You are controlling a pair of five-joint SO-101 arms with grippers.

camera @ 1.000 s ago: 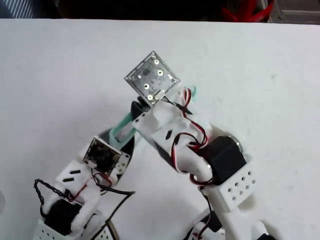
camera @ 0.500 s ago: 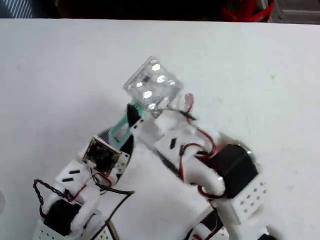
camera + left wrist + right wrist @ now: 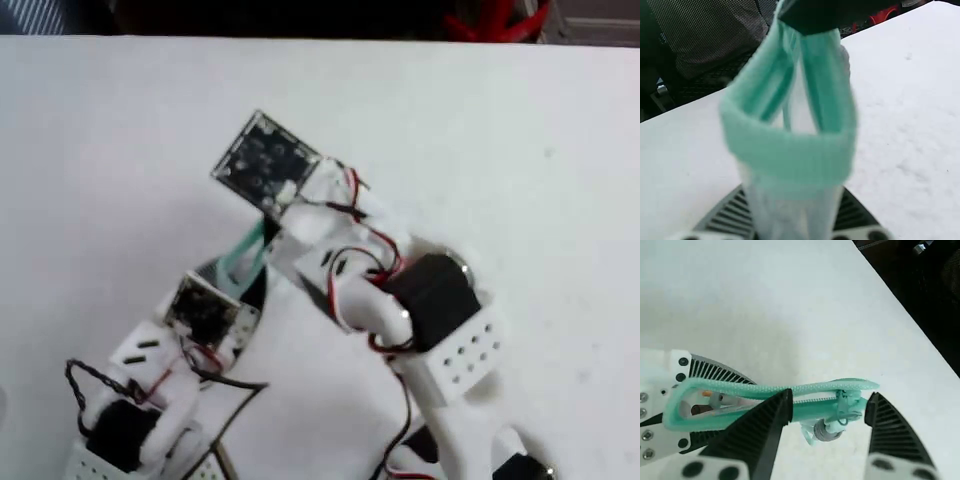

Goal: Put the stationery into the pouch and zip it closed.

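A clear pouch (image 3: 243, 252) with a mint-green zipper rim stands held up between the two arms. My left gripper (image 3: 790, 225) is shut on the pouch (image 3: 790, 150) at its lower part, grey ribbed fingers on both sides. In the right wrist view the pouch (image 3: 805, 390) lies lengthwise with its mouth partly apart, and pens (image 3: 720, 400) show inside near the left gripper (image 3: 685, 390). My right gripper (image 3: 830, 395) is open, one black finger on each side of the zipper pull (image 3: 842, 407) at the pouch's far end. One black finger (image 3: 810, 12) sits over the rim.
The white table (image 3: 120, 120) spreads bare around both arms. Its far edge (image 3: 320, 38) borders a dark area, with a red object (image 3: 495, 20) beyond. A black mesh chair (image 3: 705, 35) stands behind the table.
The right arm's wrist has swung to the left over the pouch's top end. The left arm has kept still with the pouch in its grip.
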